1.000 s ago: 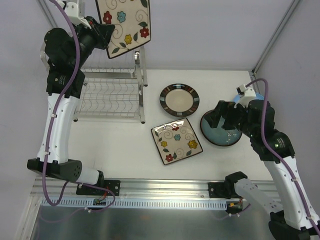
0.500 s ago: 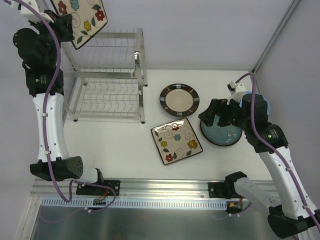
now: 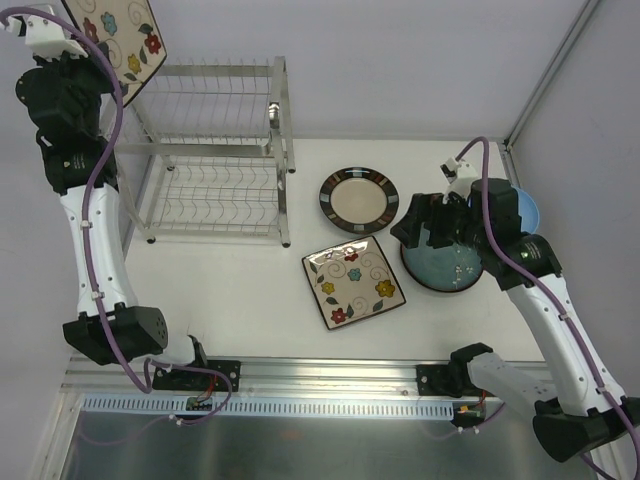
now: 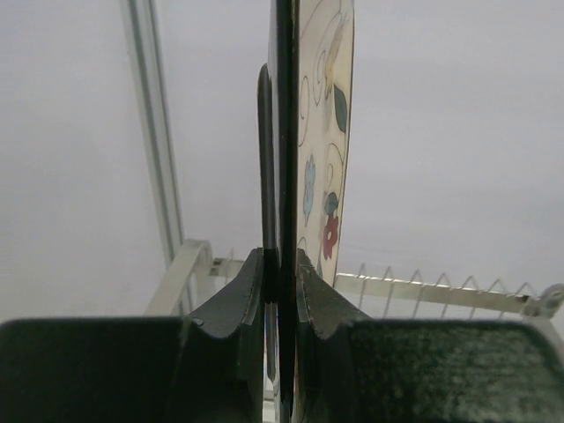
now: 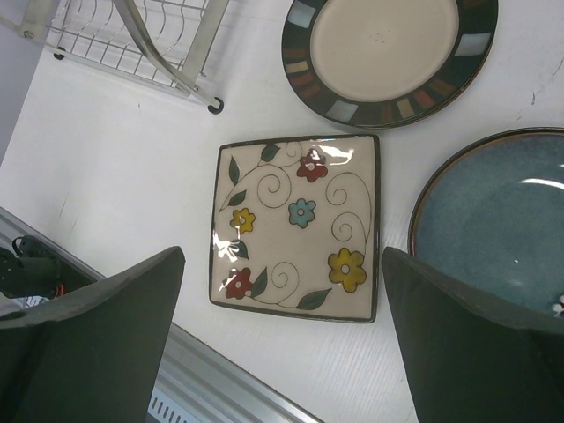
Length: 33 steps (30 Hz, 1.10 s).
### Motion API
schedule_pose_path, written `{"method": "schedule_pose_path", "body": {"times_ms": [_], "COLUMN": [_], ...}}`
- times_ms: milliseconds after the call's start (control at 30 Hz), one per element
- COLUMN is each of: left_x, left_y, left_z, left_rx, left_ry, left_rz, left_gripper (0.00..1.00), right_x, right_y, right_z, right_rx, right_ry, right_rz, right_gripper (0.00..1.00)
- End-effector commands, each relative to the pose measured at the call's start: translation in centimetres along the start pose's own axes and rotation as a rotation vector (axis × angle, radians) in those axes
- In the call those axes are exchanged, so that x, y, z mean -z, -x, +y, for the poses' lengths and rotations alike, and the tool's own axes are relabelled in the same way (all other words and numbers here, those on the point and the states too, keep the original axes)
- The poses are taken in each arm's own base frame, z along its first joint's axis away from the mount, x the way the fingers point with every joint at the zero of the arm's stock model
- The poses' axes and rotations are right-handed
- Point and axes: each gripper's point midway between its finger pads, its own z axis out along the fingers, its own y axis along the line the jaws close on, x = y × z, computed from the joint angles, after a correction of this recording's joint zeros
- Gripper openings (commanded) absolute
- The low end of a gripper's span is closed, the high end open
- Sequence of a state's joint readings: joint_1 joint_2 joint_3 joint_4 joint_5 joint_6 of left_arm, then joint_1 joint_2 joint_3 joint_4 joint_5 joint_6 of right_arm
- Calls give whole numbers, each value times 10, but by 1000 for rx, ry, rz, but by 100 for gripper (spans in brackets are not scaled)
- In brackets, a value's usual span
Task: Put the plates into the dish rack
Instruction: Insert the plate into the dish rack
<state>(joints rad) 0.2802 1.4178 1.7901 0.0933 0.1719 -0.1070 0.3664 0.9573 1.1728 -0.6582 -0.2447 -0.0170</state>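
One square cream floral plate [image 3: 118, 38] is clamped on edge in the left claw [image 3: 88, 58], high above the table [image 3: 220, 290] and up against the back wall. In the left wrist view the two fingers are pinched tight on the plate's dark edge [image 4: 322, 132], so the left claw [image 4: 280, 264] is closed and gripping it, with the flowered face turned to the claw's right side. The dish rack [image 3: 215, 160] stands below this claw and off to its right in the overhead view. None of the plates are in its slots, and a row of its thin wires [image 4: 423, 291] shows past the fingertips. The right claw [image 3: 432, 232] hangs over the table with its jaws spread wide and nothing between them. Seen from its wrist, the right claw [image 5: 282, 254] is tilted toward the second floral plate [image 5: 298, 227], which lies flat on the table [image 3: 354, 281]. The teal plate [image 5: 502, 220] lies just to that claw's right, partly under the arm in the overhead view [image 3: 440, 268]. The round dark-rimmed plate [image 5: 388, 48] is ahead of the fingertips, beyond the floral one [image 3: 359, 199], and a corner of the rack [image 5: 132, 35] sits ahead and to the left. A light blue plate [image 3: 527, 210] peeks out behind the right arm.
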Motion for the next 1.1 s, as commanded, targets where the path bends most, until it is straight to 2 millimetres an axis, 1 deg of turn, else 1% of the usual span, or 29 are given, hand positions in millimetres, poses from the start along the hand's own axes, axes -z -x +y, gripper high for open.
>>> {"method": "schedule_pose_path", "body": {"times_ms": [0,33,67,100,133,200,233,267,433,567,733,833,1067], "left_x": [24,24,23,24,23,21,22,22,23,22,16,13,9], "left_y": [113,113,109,111,109,105,106,104,107,102,92,81,66], "left_z": [8,9,18,19,20,27,28,33,38,42,45,47,53], "left_rx": [-100,-94,-101,-99,-100,-106,-111,-118,-154,-176,-200,-206,-203], "left_ry": [41,35,50,51,40,45,40,47,35,23,3,-2,11], "left_rz": [-372,-374,-370,-378,-374,-365,-371,-369,-381,-372,-350,-326,-300], "left_gripper": [0,0,0,0,0,0,0,0,0,0,0,0,0], "right_x": [5,4,3,3,2,1,1,0,-2,-5,-8,-9,-10], "right_y": [25,24,24,24,24,24,23,22,19,19,23,23,21], "right_z": [12,13,12,13,13,13,13,12,10,8,9,9,8], "right_rx": [41,39,35,36,35,31,30,28,22,15,7,1,-5], "right_ry": [49,51,51,53,54,56,55,53,49,46,56,57,55], "right_rz": [-76,-70,-69,-67,-63,-63,-60,-57,-50,-44,-44,-44,-38], "right_gripper": [100,99,100,100,100,100,99,100,99,100,99,99,100]}}
